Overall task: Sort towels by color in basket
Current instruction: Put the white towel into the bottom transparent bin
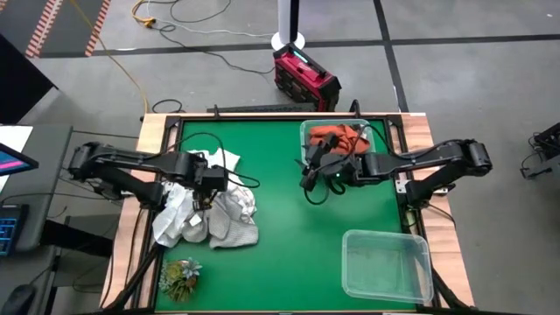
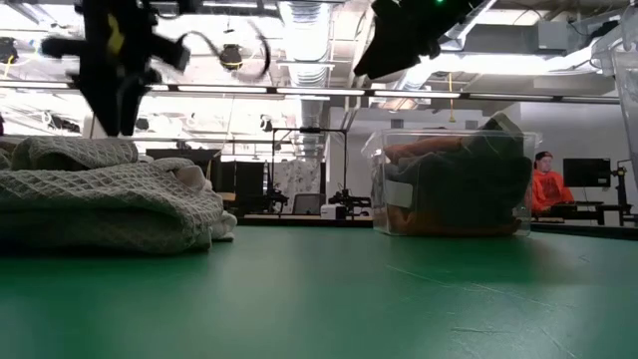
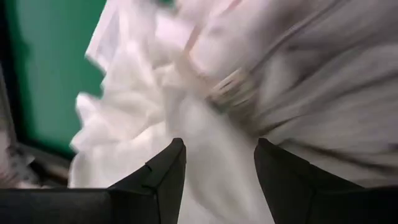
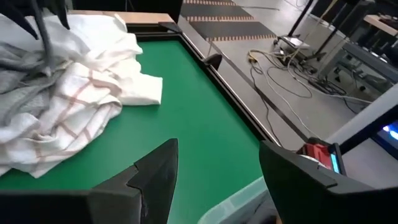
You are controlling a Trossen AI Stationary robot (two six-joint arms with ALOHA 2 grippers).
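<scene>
Towels (image 1: 210,214) heaped under left fingers (image 3: 168,168), parted; right fingers (image 4: 155,171) parted, empty.

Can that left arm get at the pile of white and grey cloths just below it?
Probably yes. The left gripper hovers right over the heap of white and pale grey cloth towels with its jaws open, and nothing lies between them.

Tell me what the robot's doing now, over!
Left gripper jaws open, over the pale towel pile. Right gripper jaws open, empty, beside the bin holding the orange towel. Nothing in the way.
</scene>
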